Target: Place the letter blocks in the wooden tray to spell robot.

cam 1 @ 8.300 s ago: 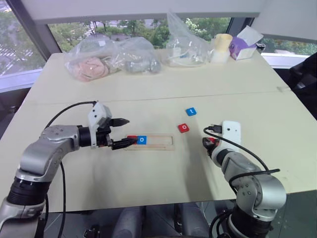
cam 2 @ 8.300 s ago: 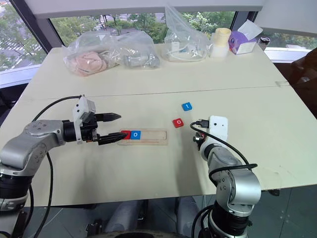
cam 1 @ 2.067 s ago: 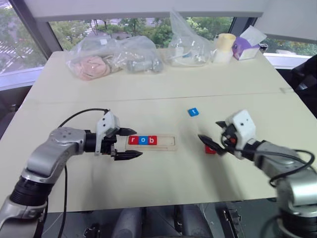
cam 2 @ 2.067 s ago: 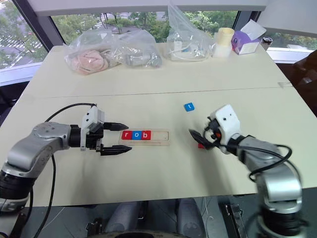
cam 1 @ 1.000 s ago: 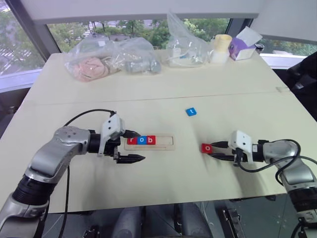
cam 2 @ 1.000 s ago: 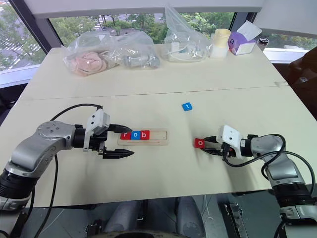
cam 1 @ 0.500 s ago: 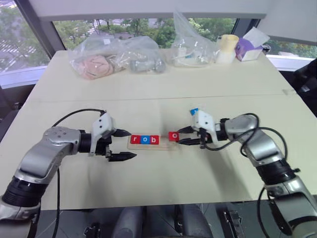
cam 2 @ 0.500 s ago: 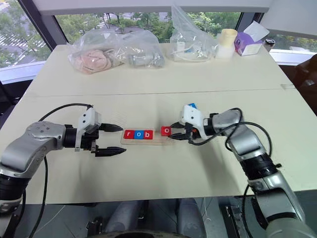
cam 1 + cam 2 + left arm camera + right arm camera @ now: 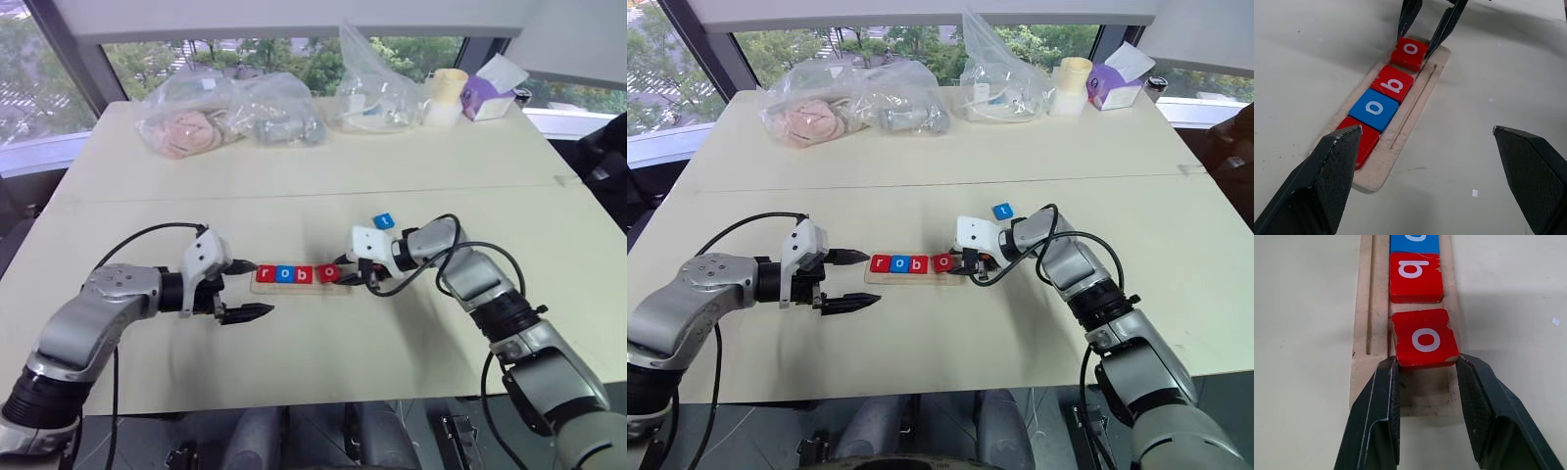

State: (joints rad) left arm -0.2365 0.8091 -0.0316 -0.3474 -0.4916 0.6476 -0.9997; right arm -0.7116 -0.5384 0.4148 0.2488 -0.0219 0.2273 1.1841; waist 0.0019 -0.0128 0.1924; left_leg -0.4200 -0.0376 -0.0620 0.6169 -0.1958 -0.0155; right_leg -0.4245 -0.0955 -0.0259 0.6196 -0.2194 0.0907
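The wooden tray (image 9: 294, 286) lies mid-table with a red r (image 9: 265, 274), a blue o (image 9: 284, 274) and a red b (image 9: 305, 274) in a row. My right gripper (image 9: 1425, 363) is shut on a red o block (image 9: 1424, 338), held slightly skewed over the tray's recess just past the b. A blue t block (image 9: 383, 221) lies loose on the table behind the right wrist. At the tray's left end my left gripper (image 9: 250, 289) stands open and holds nothing; its fingers (image 9: 1327, 181) straddle that end without touching it.
Clear plastic bags (image 9: 225, 113) of items, a cream cup (image 9: 442, 95) and a purple tissue box (image 9: 490, 88) line the table's far edge. A seam (image 9: 294, 194) crosses the tabletop behind the tray.
My right gripper has carried the red o block leftward from the table's right side to the tray, beside the b. The left arm has stayed nearly still.
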